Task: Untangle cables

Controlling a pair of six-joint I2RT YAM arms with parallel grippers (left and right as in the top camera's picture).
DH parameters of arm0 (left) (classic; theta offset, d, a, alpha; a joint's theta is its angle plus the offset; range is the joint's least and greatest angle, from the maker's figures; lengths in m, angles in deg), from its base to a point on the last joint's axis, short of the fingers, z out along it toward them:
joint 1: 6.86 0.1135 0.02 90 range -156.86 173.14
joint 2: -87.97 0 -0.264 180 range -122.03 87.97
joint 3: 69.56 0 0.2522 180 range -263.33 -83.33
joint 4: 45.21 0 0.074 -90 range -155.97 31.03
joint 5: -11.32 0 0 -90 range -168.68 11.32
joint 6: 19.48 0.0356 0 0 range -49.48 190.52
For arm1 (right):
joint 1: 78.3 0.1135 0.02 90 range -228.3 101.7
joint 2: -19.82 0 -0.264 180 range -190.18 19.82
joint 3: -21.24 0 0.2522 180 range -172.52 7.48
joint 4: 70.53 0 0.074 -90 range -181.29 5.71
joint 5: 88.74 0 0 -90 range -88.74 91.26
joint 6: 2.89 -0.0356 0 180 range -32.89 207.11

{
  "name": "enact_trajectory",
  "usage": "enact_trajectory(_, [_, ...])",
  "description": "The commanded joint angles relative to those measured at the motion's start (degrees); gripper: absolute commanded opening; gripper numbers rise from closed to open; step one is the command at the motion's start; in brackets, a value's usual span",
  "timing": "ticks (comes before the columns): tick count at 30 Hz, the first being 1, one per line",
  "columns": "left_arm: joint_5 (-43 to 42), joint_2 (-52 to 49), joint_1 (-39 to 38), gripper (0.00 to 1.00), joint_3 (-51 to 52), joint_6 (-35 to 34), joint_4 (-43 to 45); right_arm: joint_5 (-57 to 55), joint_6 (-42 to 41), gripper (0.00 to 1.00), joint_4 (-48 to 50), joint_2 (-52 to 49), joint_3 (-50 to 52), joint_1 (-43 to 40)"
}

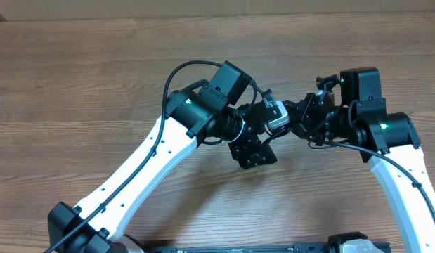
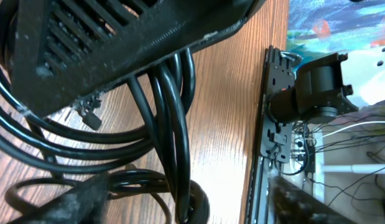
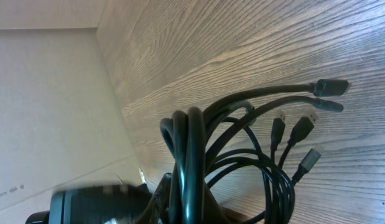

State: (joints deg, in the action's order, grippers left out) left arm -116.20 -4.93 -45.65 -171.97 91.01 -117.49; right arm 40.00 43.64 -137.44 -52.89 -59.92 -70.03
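**Both arms meet mid-scene**

The white-and-black left arm reaches from the near left toward the middle. Its black two-finger left gripper angles to the near side, fingers spread apart. The white-and-black right arm rises from the near right. Its right gripper points left, closed on thin black cables. The two wrists sit just beside each other.

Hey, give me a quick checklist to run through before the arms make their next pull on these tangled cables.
1. Right gripper shut on the cables: ok.
2. Left gripper open, loops passing between its fingers: ok.
3. Plug ends loose outside the loops: ok.
4. Strands separated: not ok, several cross in one bundle.
5. Single strand lined up for the left gripper: cannot tell.
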Motion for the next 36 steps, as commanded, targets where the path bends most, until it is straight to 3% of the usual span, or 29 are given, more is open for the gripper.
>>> enact_trajectory(1, [-1.07,-0.74,0.13,0.38,-1.09,0.94,0.09,1.57,0.24,0.04,0.39,0.31,-0.81,-0.13])
enact_trajectory(3, [-1.07,-0.74,0.13,0.11,-1.09,0.94,0.09,2.34,0.26,0.04,0.39,0.31,-0.81,-0.13])
enact_trajectory(4, [-1.07,-0.74,0.13,0.04,-1.09,0.92,0.09,2.34,0.26,0.04,0.39,0.31,-0.81,-0.13])
enact_trajectory(9, [1.79,-0.74,0.13,0.04,-1.09,-0.13,0.07,1.20,0.57,0.04,-0.13,0.31,-0.81,-0.13])
enact_trajectory(10, [4.02,-0.28,0.70,0.04,-1.46,-4.90,-0.31,-4.04,2.03,0.11,-0.39,0.31,-0.81,-0.13])
enact_trajectory(11, [4.98,0.98,1.64,0.04,-1.70,-5.31,-0.96,-8.11,3.48,0.26,-1.31,0.31,-0.81,-0.13])
enact_trajectory(16, [11.17,10.34,4.74,0.04,-1.90,-3.89,-0.85,-9.57,3.45,0.54,2.56,0.31,-0.81,-0.17])
enact_trajectory(22, [12.24,12.39,4.74,0.04,-1.90,4.17,-0.87,3.87,3.48,0.52,7.67,0.31,-0.83,-0.20])
enact_trajectory(23, [14.60,12.39,4.74,0.04,-1.90,3.87,-1.18,5.40,3.48,0.50,9.05,0.35,-0.83,-0.20])
enact_trajectory(24, [16.22,12.39,4.74,0.04,-1.90,3.19,-1.49,5.42,3.45,0.38,9.42,0.55,-0.83,-0.20])
enact_trajectory(25, [17.92,12.39,4.74,0.04,-1.88,1.64,-1.95,3.96,3.43,0.33,9.42,0.98,-0.83,-0.20])
enact_trajectory(28, [21.59,12.39,4.74,0.04,-1.88,-1.25,-3.08,0.44,4.76,0.35,11.67,3.43,-0.83,-0.17])
enact_trajectory(31, [20.83,12.39,4.74,0.04,-1.88,-1.27,-2.19,3.85,11.98,0.56,13.00,5.92,-0.85,-0.07])
enact_trajectory(36, [11.69,12.39,4.66,0.04,-1.88,-1.05,3.76,7.72,6.82,0.49,13.05,5.99,-0.83,-0.07])
